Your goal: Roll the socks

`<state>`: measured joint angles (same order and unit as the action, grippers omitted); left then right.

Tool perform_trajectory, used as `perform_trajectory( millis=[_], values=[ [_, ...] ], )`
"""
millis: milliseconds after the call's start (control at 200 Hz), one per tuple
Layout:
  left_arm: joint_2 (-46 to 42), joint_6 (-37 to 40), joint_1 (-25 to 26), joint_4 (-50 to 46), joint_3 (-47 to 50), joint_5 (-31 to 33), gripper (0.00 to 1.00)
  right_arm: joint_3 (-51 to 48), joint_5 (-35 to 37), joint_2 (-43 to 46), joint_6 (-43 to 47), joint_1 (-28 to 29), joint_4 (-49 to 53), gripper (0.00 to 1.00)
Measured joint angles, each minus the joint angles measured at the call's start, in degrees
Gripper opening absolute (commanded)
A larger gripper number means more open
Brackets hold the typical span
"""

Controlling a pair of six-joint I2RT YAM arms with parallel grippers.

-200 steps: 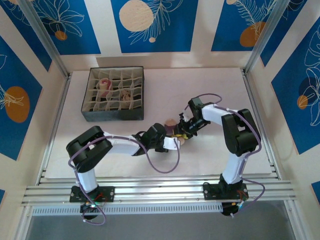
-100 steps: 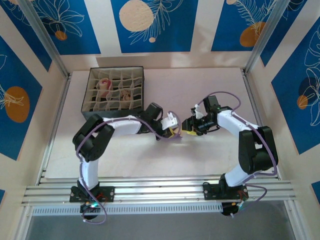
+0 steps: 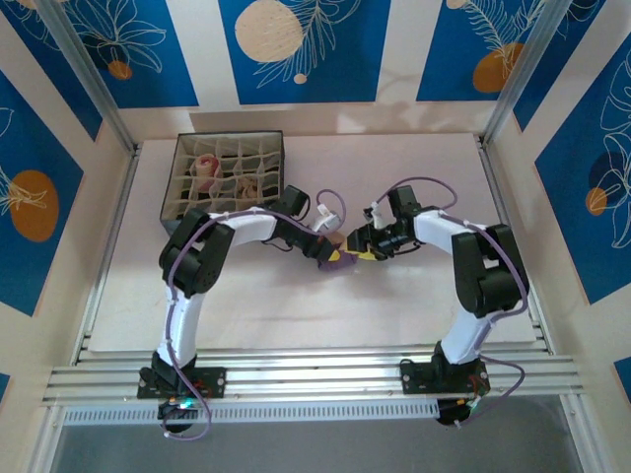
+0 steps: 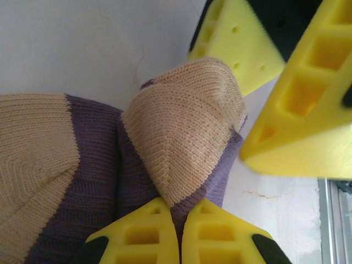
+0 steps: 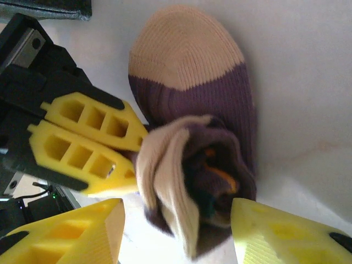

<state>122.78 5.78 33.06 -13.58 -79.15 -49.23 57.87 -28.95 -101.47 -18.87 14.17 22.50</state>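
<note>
Top external view: the purple sock (image 3: pixel 341 260) lies mid-worktop (image 3: pixel 414 296) where the tips of both arms meet, and they hide most of it. The dark grid-divided box (image 3: pixel 222 227) stands at far left, well apart, with two rolled socks (image 3: pixel 205 166) in its cells. Left wrist view: the left end effector (image 4: pixel 180 235) is clenched on a fold of purple fabric below a tan patch. Right wrist view: the right end effector (image 5: pixel 176 236) is released, its fingers (image 5: pixel 71 234) standing apart on either side of the sock's rolled end; the tan-tipped end lies flat beyond.
</note>
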Motion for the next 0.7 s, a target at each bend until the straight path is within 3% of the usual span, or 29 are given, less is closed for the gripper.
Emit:
perform_trajectory(
  millis=[65, 235, 460, 700],
  values=[
    [0.37, -0.39, -0.13, -0.66, -0.55, -0.52, 0.00, 1.46, 0.04, -1.95, 0.39, 0.63, -0.11, 0.48],
    [0.46, -1.42, -0.22, -0.42, -0.37, -0.81, 0.00, 4.96, 1.31, -5.79, 0.50, 1.64, 2.25, 0.24],
    [-0.20, -3.17, 0.92, 3.74, 2.32, -1.79, 0.02, 4.72, 1.55, -5.77, 0.42, 1.64, 4.59, 0.20],
    [-5.20, -3.89, 6.71, 10.27, 10.25, 1.31, 0.14, -2.29, 3.96, 1.27, -0.39, 2.01, 9.42, 0.14]
  ],
)
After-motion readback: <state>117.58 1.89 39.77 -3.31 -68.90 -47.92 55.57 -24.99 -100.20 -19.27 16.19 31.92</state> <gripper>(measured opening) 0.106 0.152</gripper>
